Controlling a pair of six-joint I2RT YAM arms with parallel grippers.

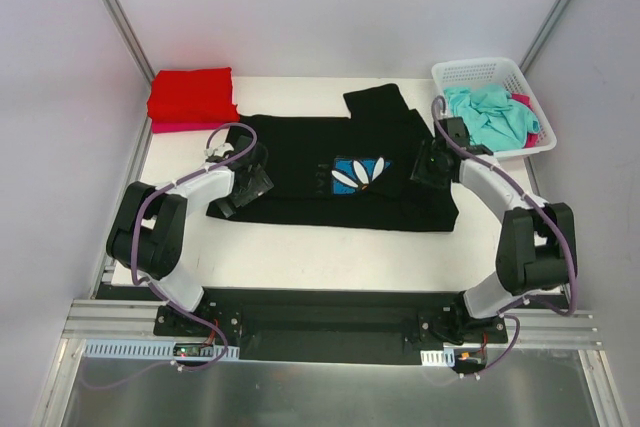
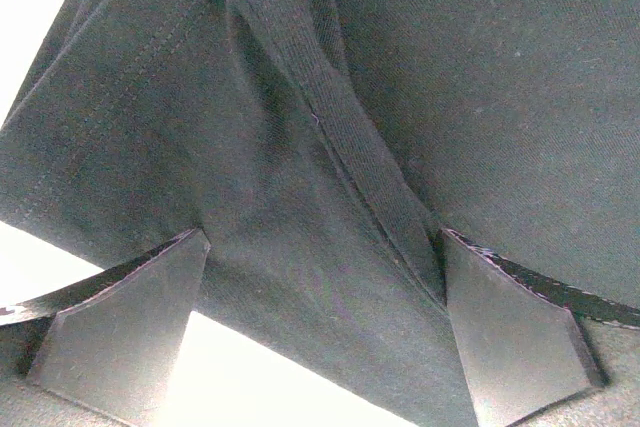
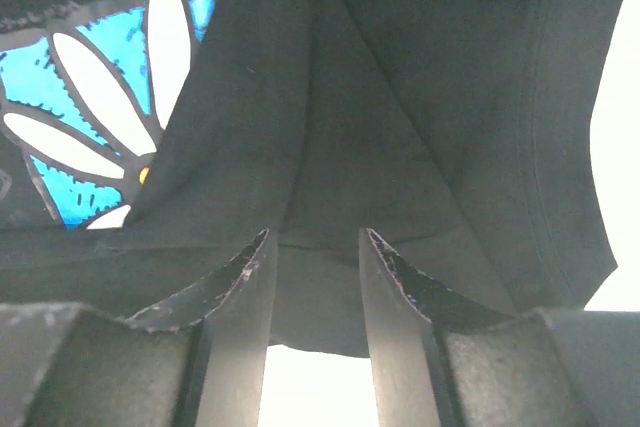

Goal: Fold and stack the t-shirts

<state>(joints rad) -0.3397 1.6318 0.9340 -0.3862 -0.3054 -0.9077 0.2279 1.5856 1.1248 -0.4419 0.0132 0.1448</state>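
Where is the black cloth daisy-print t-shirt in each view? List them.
Top external: black cloth t-shirt spread across the picture's middle.
Left wrist: fills the frame, ribbed seam down the middle.
Right wrist: fills most of the frame.
Shared landmark: white daisy on blue square, top and right wrist views only.

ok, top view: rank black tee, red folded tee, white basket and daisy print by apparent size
1. black tee
2. white basket
3. red folded tee, somewhat smaller than the basket
4. daisy print
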